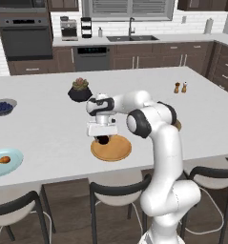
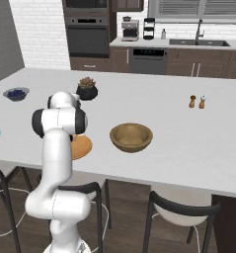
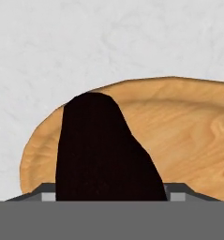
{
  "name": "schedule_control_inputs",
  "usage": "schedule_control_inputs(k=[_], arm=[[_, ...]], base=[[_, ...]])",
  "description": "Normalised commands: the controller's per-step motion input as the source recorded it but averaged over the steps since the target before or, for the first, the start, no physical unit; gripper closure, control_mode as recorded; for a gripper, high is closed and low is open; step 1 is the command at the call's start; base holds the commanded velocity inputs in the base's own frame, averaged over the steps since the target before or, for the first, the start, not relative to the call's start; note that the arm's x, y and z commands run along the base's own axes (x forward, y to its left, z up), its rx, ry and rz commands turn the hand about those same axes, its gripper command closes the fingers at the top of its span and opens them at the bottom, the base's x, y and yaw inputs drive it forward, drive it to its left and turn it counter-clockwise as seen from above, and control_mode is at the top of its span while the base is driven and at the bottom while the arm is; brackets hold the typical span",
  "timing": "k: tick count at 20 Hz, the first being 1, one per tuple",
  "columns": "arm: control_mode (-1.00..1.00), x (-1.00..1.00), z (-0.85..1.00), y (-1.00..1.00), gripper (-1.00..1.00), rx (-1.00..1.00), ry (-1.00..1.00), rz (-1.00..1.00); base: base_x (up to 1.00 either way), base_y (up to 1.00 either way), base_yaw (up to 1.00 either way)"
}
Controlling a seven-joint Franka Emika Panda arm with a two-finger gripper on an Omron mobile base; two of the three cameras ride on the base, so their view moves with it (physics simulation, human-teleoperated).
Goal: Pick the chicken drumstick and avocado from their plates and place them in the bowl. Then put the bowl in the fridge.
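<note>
While straddling avocado (image 3: pixel 104 150), tool (image 1: pixel 102 139) part-open

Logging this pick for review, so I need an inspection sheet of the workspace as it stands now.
Surface: white island counter, bare between items.
Job's things: avocado on the wooden plate, between the claw's tips; chicken drumstick on the blue plate; wooden bowl empty, beside the wooden plate.
Clutter: blueberry bowl, succulent pot, two shakers.
Grippers: claw down over the avocado; jaws either side of it, closure not clear.
Cables: nothing seen.
Surroundings: stools at the near edge; sink, oven and coffee maker on the back wall.
</note>
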Motion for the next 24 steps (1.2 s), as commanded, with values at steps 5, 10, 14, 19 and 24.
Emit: schedule_control_inputs(k=[5,10,14,19,24], arm=[[-1.00,-0.30,-0.04,-0.02,1.00,0.02,0.02,0.00],[-1.00,-0.96,0.45,-0.37,1.00,0.08,-0.03,0.00],[-1.00,-0.92,0.46,-0.55,1.00,0.00,-0.17,0.00],[-1.00,-0.48,0.54,-0.65,1.00,0.00,-0.14,-0.01],[-1.00,-0.20,0.53,-0.65,1.00,-0.03,-0.35,-0.12]], base=[[0.00,0.00,0.00],[0.00,0.00,0.00],[0.00,0.00,0.00],[0.00,0.00,0.00],[0.00,0.00,0.00]])
